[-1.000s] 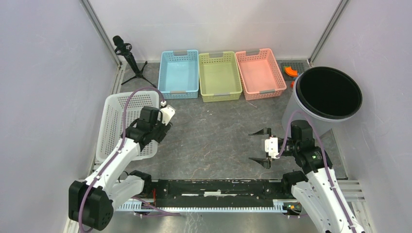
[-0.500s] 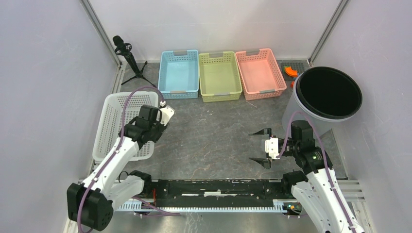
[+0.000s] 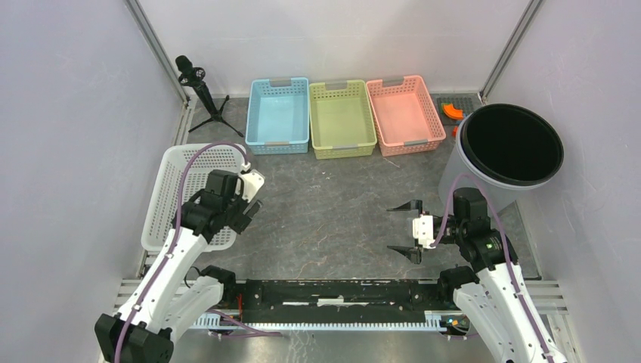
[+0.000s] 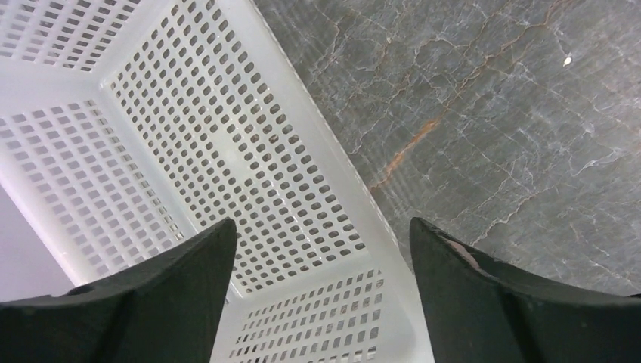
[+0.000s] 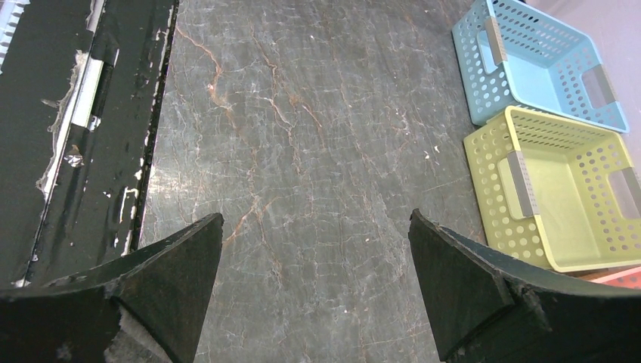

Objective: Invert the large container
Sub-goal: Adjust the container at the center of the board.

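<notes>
The large container, a white perforated basket (image 3: 175,198), lies at the left of the table beside the left wall. My left gripper (image 3: 248,212) hovers open over its near right corner. In the left wrist view the basket (image 4: 227,151) fills the left half. Its thick right edge runs down between the fingers of my left gripper (image 4: 321,231), and nothing is gripped. My right gripper (image 3: 401,229) hangs open over bare table at the right, far from the basket. The right wrist view shows only table between the fingers of that gripper (image 5: 316,223).
Blue (image 3: 277,115), yellow-green (image 3: 342,118) and pink (image 3: 404,114) baskets line the back. A tall grey bin with a black inside (image 3: 509,148) stands at the right, behind my right arm. A black tripod (image 3: 199,91) stands back left. A black rail (image 3: 332,291) runs along the near edge.
My left gripper has drawn back toward the near left along the basket's right edge, and the basket has shifted slightly left. The right arm has not moved.
</notes>
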`<act>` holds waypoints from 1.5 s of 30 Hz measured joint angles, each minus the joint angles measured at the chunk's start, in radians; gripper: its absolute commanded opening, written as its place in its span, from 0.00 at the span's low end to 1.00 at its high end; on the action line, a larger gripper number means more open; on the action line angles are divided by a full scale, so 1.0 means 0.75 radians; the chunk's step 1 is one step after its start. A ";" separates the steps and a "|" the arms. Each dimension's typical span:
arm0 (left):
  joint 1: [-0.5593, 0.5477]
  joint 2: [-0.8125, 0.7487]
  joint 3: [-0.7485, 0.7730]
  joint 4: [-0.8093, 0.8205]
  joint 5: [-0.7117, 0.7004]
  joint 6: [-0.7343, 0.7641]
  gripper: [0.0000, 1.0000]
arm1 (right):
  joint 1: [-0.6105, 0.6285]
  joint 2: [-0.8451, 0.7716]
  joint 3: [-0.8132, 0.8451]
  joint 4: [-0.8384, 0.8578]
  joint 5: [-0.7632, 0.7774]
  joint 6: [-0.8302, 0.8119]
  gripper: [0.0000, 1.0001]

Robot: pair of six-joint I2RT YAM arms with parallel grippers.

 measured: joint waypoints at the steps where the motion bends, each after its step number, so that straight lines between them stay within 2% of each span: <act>1: 0.000 0.008 0.001 0.000 -0.001 -0.003 0.94 | 0.000 -0.002 0.000 0.000 -0.001 0.000 0.98; 5: 0.000 0.100 0.026 0.016 -0.004 -0.003 0.85 | 0.000 -0.006 0.000 0.000 -0.004 0.001 0.98; 13: 0.000 0.301 0.034 0.056 -0.022 -0.007 0.46 | 0.000 -0.013 -0.006 -0.001 -0.009 -0.002 0.98; 16: -0.001 0.302 0.034 0.056 -0.027 -0.008 0.38 | 0.000 -0.013 -0.006 -0.005 -0.009 -0.009 0.98; 24: 0.006 0.164 0.035 0.004 -0.043 -0.008 0.31 | 0.000 -0.013 -0.006 -0.007 -0.009 -0.024 0.98; 33: 0.005 -0.030 0.096 -0.177 0.017 -0.007 0.20 | 0.000 -0.013 -0.006 -0.007 -0.010 -0.024 0.98; 35: 0.005 -0.065 0.110 -0.217 0.039 -0.006 0.23 | 0.000 -0.013 -0.006 -0.007 -0.010 -0.024 0.98; 36: 0.005 -0.080 0.116 -0.235 0.053 -0.006 0.34 | 0.000 -0.013 -0.006 -0.007 -0.010 -0.024 0.98; 38: 0.005 -0.101 0.122 -0.260 0.075 0.001 0.65 | 0.000 -0.013 -0.006 -0.007 -0.011 -0.024 0.98; 39: 0.005 -0.106 0.122 -0.269 0.082 0.011 0.77 | 0.000 -0.012 -0.006 -0.006 -0.011 -0.024 0.98; 42: 0.005 -0.102 0.122 -0.275 0.087 0.029 0.88 | 0.001 -0.007 -0.006 0.006 -0.011 -0.002 0.98; 45: 0.005 -0.075 0.123 -0.268 0.087 0.028 0.96 | 0.012 0.024 -0.006 0.142 0.045 0.170 0.96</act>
